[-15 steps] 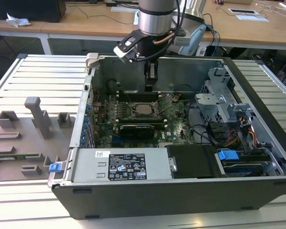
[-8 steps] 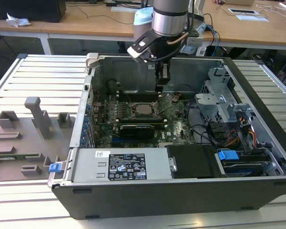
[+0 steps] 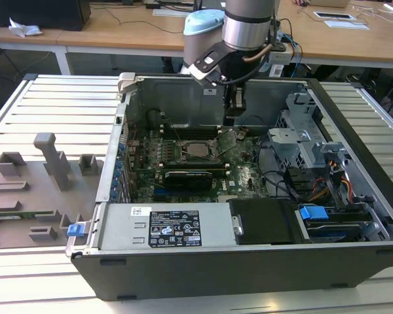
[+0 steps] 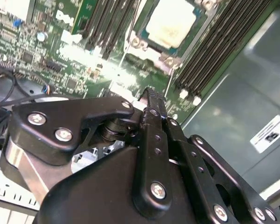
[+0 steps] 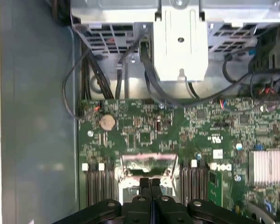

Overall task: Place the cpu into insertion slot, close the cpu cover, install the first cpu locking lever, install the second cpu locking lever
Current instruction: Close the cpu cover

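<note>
The cpu [image 3: 198,150] lies flat in the insertion slot [image 3: 183,159] on the green motherboard, its pale metal top [image 4: 171,22] facing up. The silver cpu cover [image 4: 133,43] stands open beside it as a thin frame. My gripper [image 3: 234,112] hangs inside the case just above the board, off the socket's side toward the exterior view's right. In both wrist views its black fingers [image 5: 150,185] are pressed together with nothing visible between them, the tips [image 4: 150,97] close over the edge of the socket frame [image 5: 147,161].
The open computer case has metal walls [image 3: 183,104] all round. A drive cage [image 3: 301,131] and cables stand at the exterior view's right, the power supply [image 3: 164,226] in front. Black memory slots [image 4: 214,46] flank the socket. Grey fixtures [image 3: 52,160] sit on the table outside.
</note>
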`<action>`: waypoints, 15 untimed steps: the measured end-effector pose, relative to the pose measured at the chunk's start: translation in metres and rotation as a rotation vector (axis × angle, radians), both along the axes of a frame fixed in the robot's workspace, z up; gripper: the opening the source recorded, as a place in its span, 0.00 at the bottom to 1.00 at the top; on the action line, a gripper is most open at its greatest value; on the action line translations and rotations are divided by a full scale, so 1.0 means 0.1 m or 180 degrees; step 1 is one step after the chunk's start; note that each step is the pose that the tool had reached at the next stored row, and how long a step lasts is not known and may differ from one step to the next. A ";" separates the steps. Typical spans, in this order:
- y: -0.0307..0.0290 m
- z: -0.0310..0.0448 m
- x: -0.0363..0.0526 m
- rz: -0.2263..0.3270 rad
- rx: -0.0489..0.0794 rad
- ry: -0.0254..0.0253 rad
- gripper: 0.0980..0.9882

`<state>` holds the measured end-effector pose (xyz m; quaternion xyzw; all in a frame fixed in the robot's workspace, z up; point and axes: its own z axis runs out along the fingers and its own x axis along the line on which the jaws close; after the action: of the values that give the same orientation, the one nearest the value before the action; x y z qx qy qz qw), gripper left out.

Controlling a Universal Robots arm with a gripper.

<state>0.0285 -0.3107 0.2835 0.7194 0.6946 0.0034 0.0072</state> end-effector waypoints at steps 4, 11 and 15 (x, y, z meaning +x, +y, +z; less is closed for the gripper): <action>0.001 0.000 0.098 0.0000 0.0000 0.0003 0.01; 0.006 0.000 0.339 0.0000 -0.0003 0.0013 0.01; 0.008 -0.001 0.420 0.0000 -0.0007 0.0019 0.01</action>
<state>0.0705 -0.3099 0.2834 0.7194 0.6946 0.0005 0.0060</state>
